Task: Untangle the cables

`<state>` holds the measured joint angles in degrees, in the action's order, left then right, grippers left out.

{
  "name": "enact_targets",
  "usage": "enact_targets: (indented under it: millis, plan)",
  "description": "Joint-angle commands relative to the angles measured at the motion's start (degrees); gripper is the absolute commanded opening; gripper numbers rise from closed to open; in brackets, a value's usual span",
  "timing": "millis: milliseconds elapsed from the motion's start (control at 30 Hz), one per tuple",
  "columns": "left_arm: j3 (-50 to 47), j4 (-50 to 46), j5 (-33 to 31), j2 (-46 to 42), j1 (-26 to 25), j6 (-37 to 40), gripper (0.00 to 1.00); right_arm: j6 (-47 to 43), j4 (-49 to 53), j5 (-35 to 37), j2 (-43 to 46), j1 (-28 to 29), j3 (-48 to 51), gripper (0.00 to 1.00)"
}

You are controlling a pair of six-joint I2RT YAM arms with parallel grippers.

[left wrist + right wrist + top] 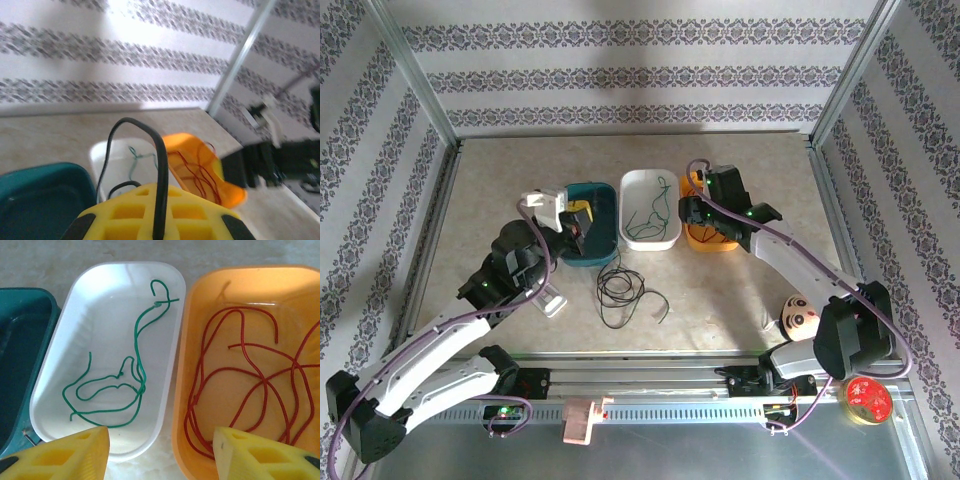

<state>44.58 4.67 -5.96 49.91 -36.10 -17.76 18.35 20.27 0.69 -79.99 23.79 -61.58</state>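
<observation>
A black cable (pixel 161 175) runs up between my left gripper's yellow fingers (pixel 130 215), which are shut on it; it arches over and drops back down on the left. My left gripper (pixel 582 225) hovers at the teal tray (pixel 605 200). More black cable (pixel 617 287) lies coiled on the table in front of the trays. A green cable (pixel 135 385) lies loose in the white tray (pixel 50 380). Red cables (pixel 250 385) loop in the orange tray (pixel 180 405). My right gripper (pixel 160 455) stands open above the gap between these two trays, nothing between its fingers.
The three trays stand side by side at mid-table: teal (pixel 20 340), white (pixel 650 182), orange (pixel 705 240). A round toy with a face (pixel 800 318) and a red disc (pixel 868 398) lie near the right arm's base. Metal frame posts (pixel 240 55) edge the table.
</observation>
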Motion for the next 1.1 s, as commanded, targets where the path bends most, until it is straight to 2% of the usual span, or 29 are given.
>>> enact_targets:
  millis: [0,100,233,500,633,833,1067]
  plan:
    - [1.7,-1.7,-7.0,0.2,2.6,1.8,0.00,1.5,-1.7,1.3,1.9,0.1,1.4,0.57]
    - [1.7,-1.5,-7.3,2.8,6.5,0.8,0.00,1.9,-2.0,0.8,2.3,0.1,2.0,0.57]
    - [1.6,2.2,-2.3,8.3,10.7,-0.2,0.00,2.0,-2.0,0.5,2.5,0.2,2.4,0.57]
    - [6.7,5.9,5.9,19.4,11.3,1.2,0.00,1.4,-1.4,1.3,3.7,0.2,3.0,0.57]
    - [8.1,8.1,5.7,23.9,11.5,0.8,0.00,0.9,-0.8,1.5,4.0,0.2,2.9,0.57]
    - [11.6,8.6,2.1,31.6,12.8,1.1,0.00,0.2,-0.1,1.9,4.5,0.2,2.7,0.57]
    - [16.7,7.2,2.1,42.4,15.0,-0.1,0.00,0.6,0.1,1.6,4.8,0.2,2.8,0.57]
